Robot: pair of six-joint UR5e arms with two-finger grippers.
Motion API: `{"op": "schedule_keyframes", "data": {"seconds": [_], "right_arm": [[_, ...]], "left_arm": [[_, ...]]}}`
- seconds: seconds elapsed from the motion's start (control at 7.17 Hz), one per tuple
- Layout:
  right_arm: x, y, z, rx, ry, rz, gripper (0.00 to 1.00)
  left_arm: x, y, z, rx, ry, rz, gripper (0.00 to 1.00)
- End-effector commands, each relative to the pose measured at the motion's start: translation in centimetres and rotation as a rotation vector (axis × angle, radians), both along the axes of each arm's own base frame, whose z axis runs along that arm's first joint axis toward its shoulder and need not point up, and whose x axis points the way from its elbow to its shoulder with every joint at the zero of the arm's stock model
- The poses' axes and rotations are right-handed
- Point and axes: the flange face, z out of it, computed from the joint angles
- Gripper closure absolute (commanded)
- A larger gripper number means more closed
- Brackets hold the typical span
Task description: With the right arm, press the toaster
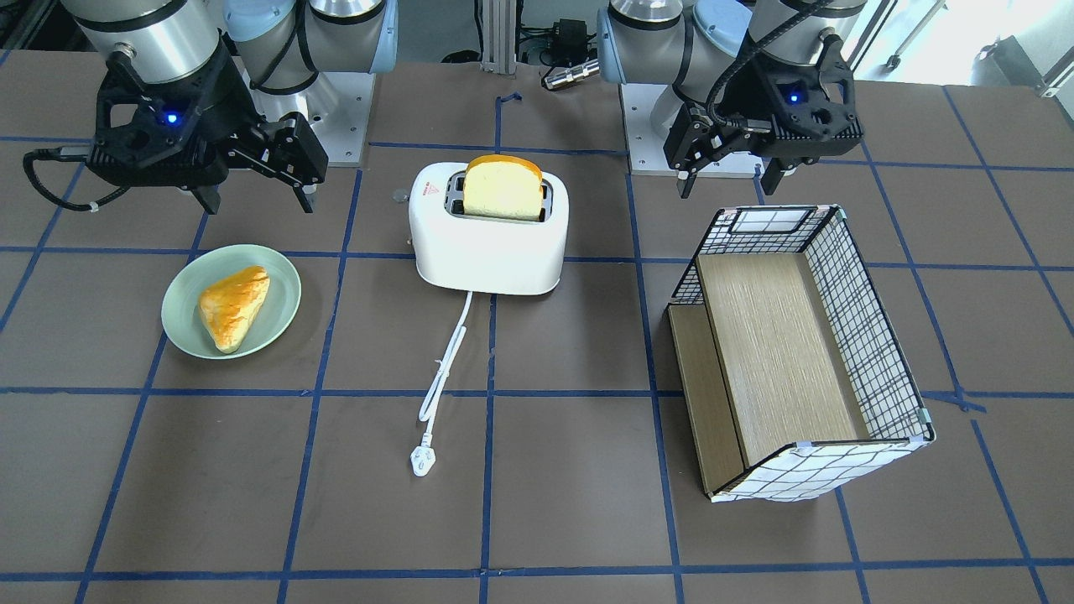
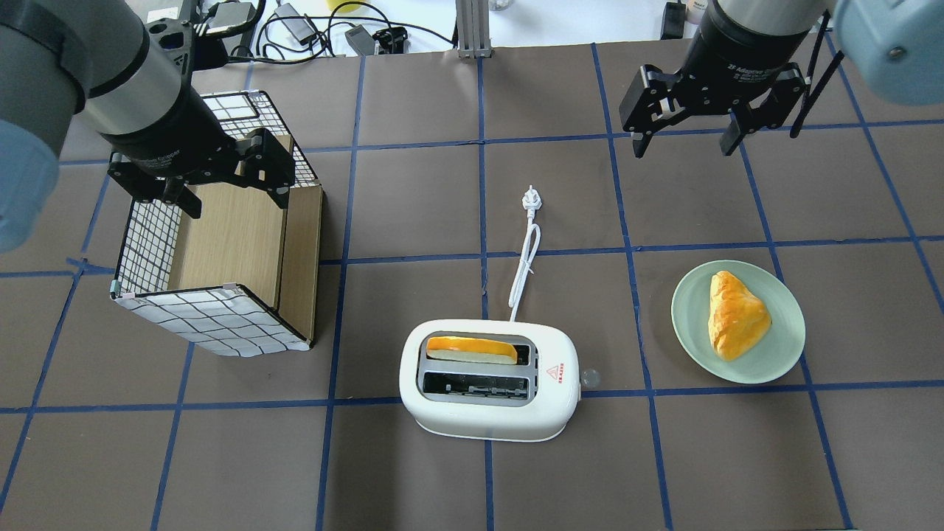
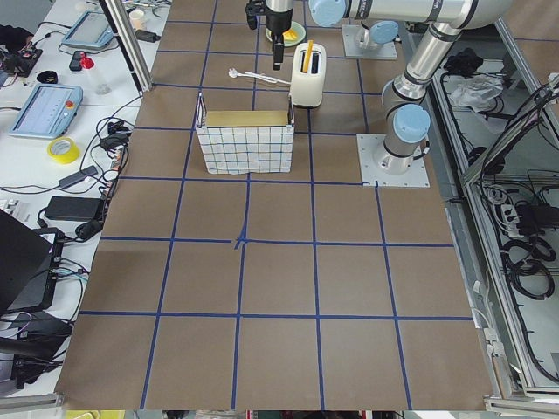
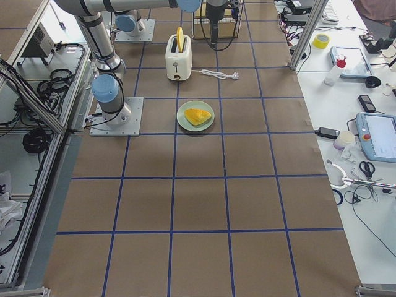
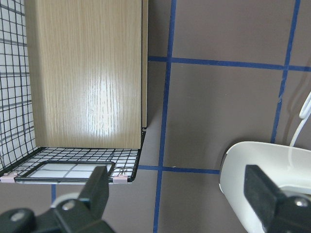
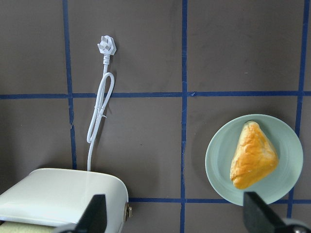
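The white two-slot toaster (image 1: 491, 243) stands mid-table, also in the overhead view (image 2: 490, 413). A yellow bread slice (image 1: 502, 186) stands up in its far slot. A small grey lever knob (image 2: 589, 378) sits at the end facing the plate. Its white cord and plug (image 2: 529, 198) lie loose on the table. My right gripper (image 2: 686, 144) is open and empty, held high, beyond the plate and well away from the toaster; its wrist view shows the toaster's corner (image 6: 63, 194). My left gripper (image 2: 234, 200) is open and empty above the basket.
A green plate (image 2: 689, 324) with a golden pastry (image 2: 734, 313) lies to the right of the toaster. A wire-and-fabric basket (image 2: 147, 243) with a wooden insert lies on its side at the left. Blue tape lines grid the brown table.
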Motion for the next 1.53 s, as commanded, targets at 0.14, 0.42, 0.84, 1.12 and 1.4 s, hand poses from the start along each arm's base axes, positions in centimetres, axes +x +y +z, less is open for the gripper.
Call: {"op": "schedule_keyframes", "data": {"seconds": [0.14, 0.42, 0.84, 1.12, 1.4], "right_arm": [[-1.3, -0.9, 0.8, -0.059, 0.016, -0.014, 0.0], [-1.6, -0.7, 0.8, -0.056, 0.023, -0.02, 0.0], [-2.0, -0.4, 0.4, -0.036, 0.071, -0.022, 0.0], [-1.5, 0.2, -0.1, 0.016, 0.047, -0.023, 0.0], [-1.4, 0.2, -0.2, 0.016, 0.046, -0.021, 0.0]], "left_arm": [[0.0, 0.0, 0.0, 0.001, 0.0, 0.0, 0.0], [0.0, 0.0, 0.0, -0.001, 0.0, 0.0, 0.0], [0.0, 0.0, 0.0, -0.001, 0.0, 0.0, 0.0], [0.0, 0.0, 0.0, -0.001, 0.0, 0.0, 0.0], [0.0, 0.0, 0.0, -0.001, 0.0, 0.0, 0.0]]}}
